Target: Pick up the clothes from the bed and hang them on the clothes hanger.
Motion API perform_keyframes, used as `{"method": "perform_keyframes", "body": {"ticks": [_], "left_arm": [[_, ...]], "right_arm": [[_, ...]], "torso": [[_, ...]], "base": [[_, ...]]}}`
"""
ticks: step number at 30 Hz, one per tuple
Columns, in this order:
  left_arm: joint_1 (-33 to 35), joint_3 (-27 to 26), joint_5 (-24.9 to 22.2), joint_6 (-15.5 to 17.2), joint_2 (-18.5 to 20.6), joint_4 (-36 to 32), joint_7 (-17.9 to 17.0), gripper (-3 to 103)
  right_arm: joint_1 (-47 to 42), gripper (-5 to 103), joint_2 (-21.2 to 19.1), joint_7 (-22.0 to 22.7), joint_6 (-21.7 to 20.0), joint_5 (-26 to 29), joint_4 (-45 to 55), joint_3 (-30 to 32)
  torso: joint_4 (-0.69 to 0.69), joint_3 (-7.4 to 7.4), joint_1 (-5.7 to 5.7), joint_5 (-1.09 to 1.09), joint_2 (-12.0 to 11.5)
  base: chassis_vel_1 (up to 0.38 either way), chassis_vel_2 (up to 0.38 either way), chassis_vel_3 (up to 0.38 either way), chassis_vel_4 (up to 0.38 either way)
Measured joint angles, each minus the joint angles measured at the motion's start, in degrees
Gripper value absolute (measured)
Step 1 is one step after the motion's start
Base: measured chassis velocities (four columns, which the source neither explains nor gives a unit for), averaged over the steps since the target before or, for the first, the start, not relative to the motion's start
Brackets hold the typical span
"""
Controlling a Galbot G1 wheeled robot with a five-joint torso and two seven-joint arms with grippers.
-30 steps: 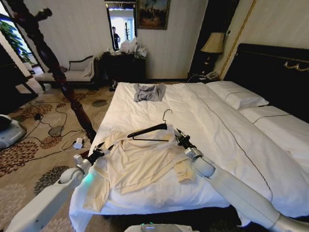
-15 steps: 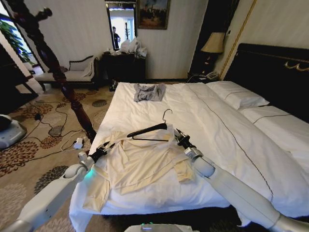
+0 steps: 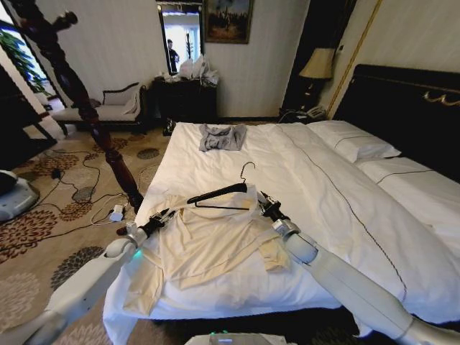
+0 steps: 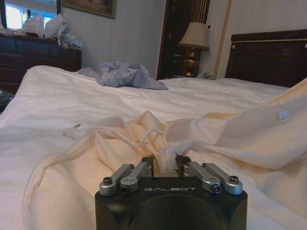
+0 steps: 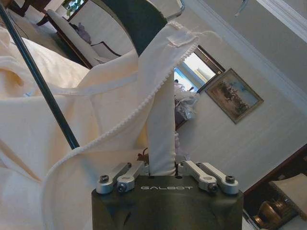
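The cream clothes [image 3: 208, 241] lie spread at the near left part of the white bed [image 3: 323, 194]. The black clothes hanger [image 3: 219, 194] with its wire hook rests at the shirt's collar, partly inside the neck opening. My left gripper [image 3: 164, 215] is closing on the shirt's left shoulder edge; the left wrist view shows a pinch of cream fabric [image 4: 165, 160] between its fingers. At the right shoulder my right gripper [image 3: 263, 205] is shut on a strip of the shirt [image 5: 160, 139], lifted beside the hanger's bar [image 5: 41, 81].
A grey-blue garment [image 3: 221, 136] lies at the far end of the bed. White pillows [image 3: 352, 140] and a dark headboard [image 3: 410, 108] are on the right. A dark wooden coat stand [image 3: 79, 93] rises left of the bed, with cables on the patterned carpet [image 3: 79, 201].
My left gripper has slid forward and right along the shirt's left shoulder edge. The right gripper and hanger have barely shifted.
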Motion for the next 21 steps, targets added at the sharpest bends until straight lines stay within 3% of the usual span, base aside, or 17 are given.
{"method": "perform_keyframes", "body": {"ticks": [5,7,16,21], "left_arm": [[1.3,-0.7,0.0,0.0,0.3,-0.6,0.1,5],[1.5,-0.8,0.0,0.0,0.4,-0.7,0.1,2],[1.8,-1.1,-0.9,-0.1,2.0,-2.9,0.0,2],[0.8,-1.3,-3.5,0.3,5.3,-8.7,-1.7,2]], "right_arm": [[-0.3,20,-0.2,0.0,0.0,0.0,0.0,0.0],[-0.3,20,-0.2,0.0,0.0,0.1,0.0,0.0],[-0.3,20,-0.8,0.0,-0.1,0.4,0.7,-0.1],[-0.8,20,-1.1,0.0,0.0,-0.1,1.0,0.3]], "torso": [[0.00,0.00,0.00,0.00,0.0],[0.00,0.00,0.00,-0.01,0.0],[0.00,0.00,0.00,-0.01,0.0],[-0.02,0.00,0.00,-0.01,0.0]], "base": [[0.000,0.000,0.000,0.000],[0.000,0.000,0.000,0.000],[0.000,0.000,0.000,0.000],[0.000,0.000,0.000,0.000]]}}
